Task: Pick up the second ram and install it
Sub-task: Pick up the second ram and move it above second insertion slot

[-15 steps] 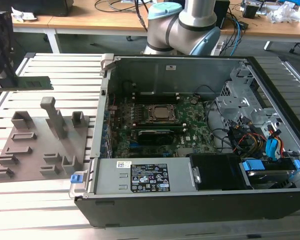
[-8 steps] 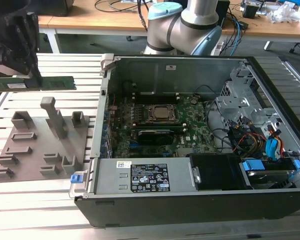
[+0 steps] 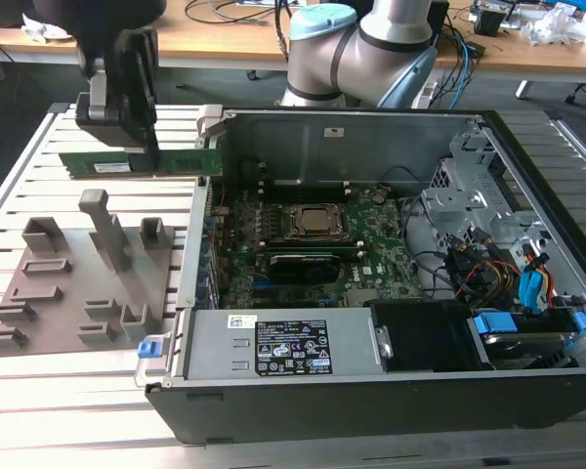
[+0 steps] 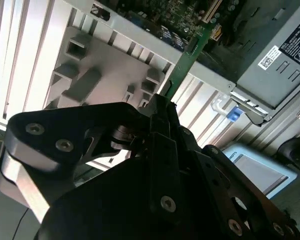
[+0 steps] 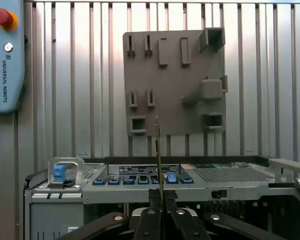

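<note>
The second ram (image 3: 142,161), a long slim green strip, hangs level in the air at the exterior view's left, above the grey holder tray (image 3: 78,283) and just outside the open computer case (image 3: 371,127). My gripper (image 3: 142,145) is shut on it from above. In the second wrist view the ram (image 4: 187,62) sticks out past the gripper (image 4: 162,106) toward the case wall. In the first wrist view the ram (image 5: 158,150) shows edge-on, rising from the shut gripper (image 5: 161,196). The motherboard (image 3: 371,259) with its CPU socket (image 3: 315,222) lies inside the case.
A long dark module (image 3: 308,262) sits in a slot just in front of the CPU socket. The power supply (image 3: 283,347) fills the case's near side, with cables and drive bays (image 3: 508,264) at the exterior view's right. A pendant (image 5: 5,55) lies on the slatted table.
</note>
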`<state>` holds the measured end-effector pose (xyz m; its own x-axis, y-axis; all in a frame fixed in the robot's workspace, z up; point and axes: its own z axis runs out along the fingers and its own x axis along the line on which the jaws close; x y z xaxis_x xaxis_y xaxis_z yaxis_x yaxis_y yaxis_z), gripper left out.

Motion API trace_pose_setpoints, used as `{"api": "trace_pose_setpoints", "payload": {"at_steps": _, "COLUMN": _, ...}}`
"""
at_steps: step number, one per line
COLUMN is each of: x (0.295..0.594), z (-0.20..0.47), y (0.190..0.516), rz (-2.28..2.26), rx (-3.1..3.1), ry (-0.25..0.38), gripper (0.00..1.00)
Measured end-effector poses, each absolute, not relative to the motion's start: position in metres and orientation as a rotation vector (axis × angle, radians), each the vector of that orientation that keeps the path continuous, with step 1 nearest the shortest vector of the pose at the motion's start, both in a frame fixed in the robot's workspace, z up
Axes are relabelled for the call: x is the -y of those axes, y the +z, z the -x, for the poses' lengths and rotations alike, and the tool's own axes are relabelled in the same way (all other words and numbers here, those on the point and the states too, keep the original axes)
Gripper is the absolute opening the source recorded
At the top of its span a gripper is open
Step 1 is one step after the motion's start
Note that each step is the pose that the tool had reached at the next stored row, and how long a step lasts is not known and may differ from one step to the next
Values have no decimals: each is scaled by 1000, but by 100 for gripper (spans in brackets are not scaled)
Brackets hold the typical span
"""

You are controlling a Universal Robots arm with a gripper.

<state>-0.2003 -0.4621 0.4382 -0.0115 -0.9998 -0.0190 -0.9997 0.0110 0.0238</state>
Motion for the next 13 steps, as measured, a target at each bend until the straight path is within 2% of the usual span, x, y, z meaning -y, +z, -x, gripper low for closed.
{"api": "trace_pose_setpoints", "payload": {"at_steps": 13, "x": 462, "z": 129, "y": 438, "rz": -2205, "rx": 2230, "ry": -50, "gripper": 14}}
